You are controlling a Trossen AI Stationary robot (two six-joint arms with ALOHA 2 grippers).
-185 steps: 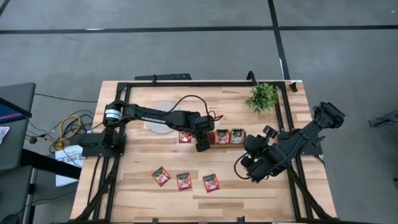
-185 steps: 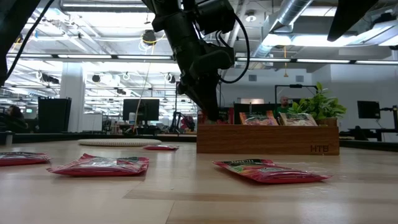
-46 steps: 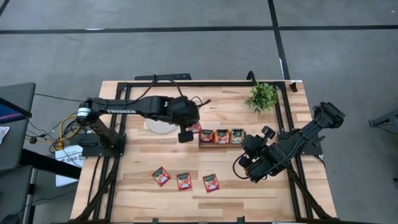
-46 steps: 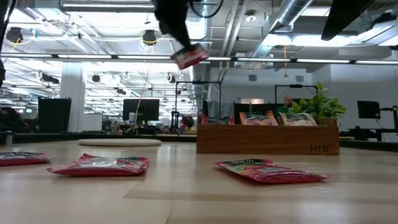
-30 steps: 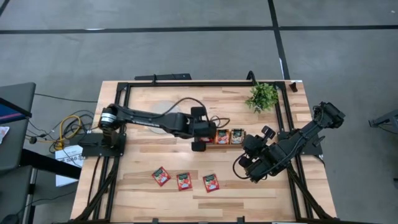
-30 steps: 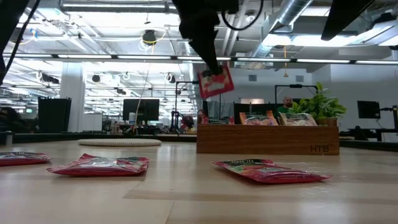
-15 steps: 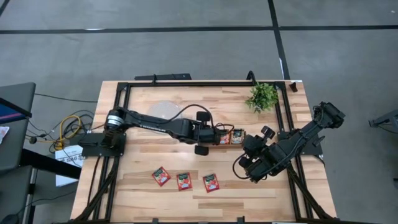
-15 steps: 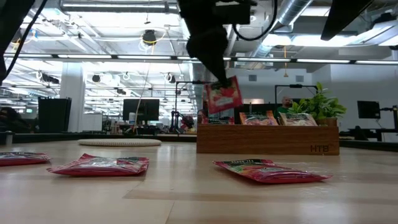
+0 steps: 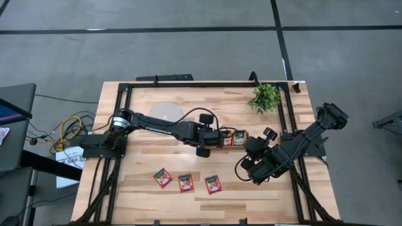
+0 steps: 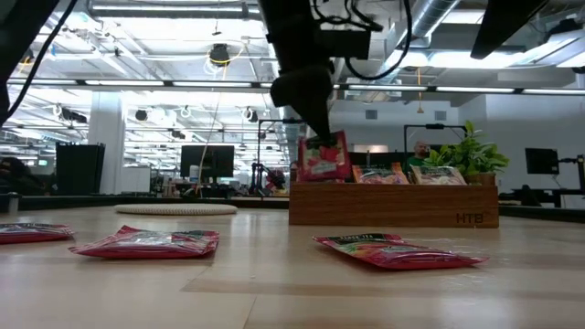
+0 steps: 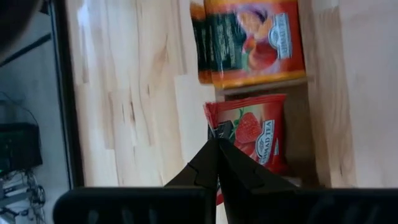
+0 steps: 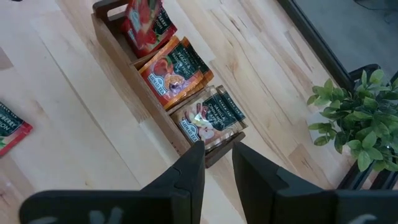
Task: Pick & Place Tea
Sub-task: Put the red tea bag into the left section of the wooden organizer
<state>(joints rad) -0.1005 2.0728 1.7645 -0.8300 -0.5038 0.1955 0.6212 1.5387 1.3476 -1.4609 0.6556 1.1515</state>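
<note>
Wooden table | left hand pinches red sachet, lower edge hidden in tray | right hand parted, empty

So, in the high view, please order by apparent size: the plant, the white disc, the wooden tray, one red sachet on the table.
1. White disc, partly hidden by the left arm.
2. Wooden tray, also partly covered; its rank against the disc is unsure.
3. Plant.
4. Red sachet.

One camera is looking straight down on the whole bench; another is looking level across it from bench height. Both wrist cameras are looking closely down at the wooden tray, which all views are sharing.
</note>
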